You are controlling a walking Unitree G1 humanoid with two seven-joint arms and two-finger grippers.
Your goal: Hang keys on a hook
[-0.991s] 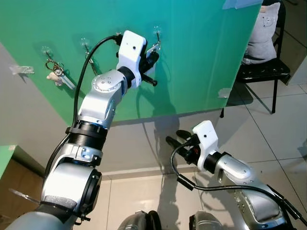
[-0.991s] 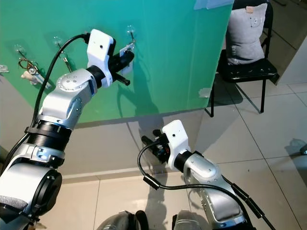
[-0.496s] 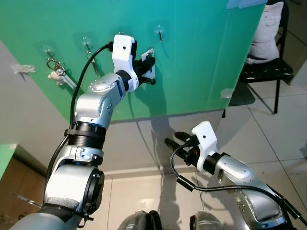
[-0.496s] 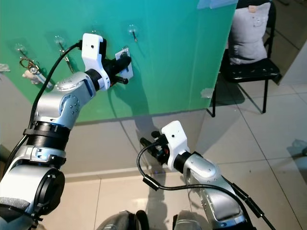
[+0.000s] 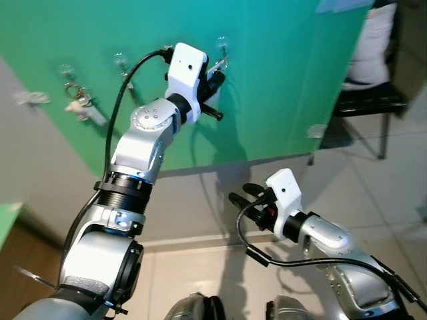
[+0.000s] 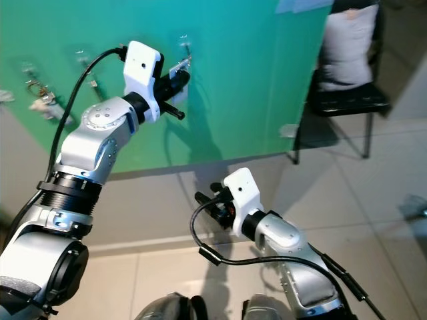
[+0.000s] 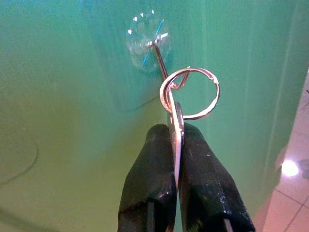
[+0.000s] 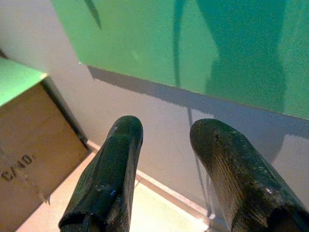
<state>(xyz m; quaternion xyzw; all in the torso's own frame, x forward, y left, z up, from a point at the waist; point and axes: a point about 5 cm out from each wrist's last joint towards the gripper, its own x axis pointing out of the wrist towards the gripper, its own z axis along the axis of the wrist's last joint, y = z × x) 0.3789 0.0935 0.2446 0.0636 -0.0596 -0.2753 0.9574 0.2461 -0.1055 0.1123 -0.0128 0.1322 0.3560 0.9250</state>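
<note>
The board [image 7: 58, 96] was green, the hook [image 7: 159, 60] and key ring [image 7: 190, 94] silver. Black fingers [image 7: 149, 179] pinched a silver key [image 7: 176, 140]. The box [image 8: 34, 145] was brown.

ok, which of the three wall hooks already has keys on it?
The leftmost hook: a key bunch hangs there. The middle hook has a key too; the rightmost hook is where the left gripper holds its key.

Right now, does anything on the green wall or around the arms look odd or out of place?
Nothing stands out. The left tool pinches a key, its key ring at the clear wall hook. Another key bunch hangs on a hook further left. The right tool hangs open and idle.
</note>
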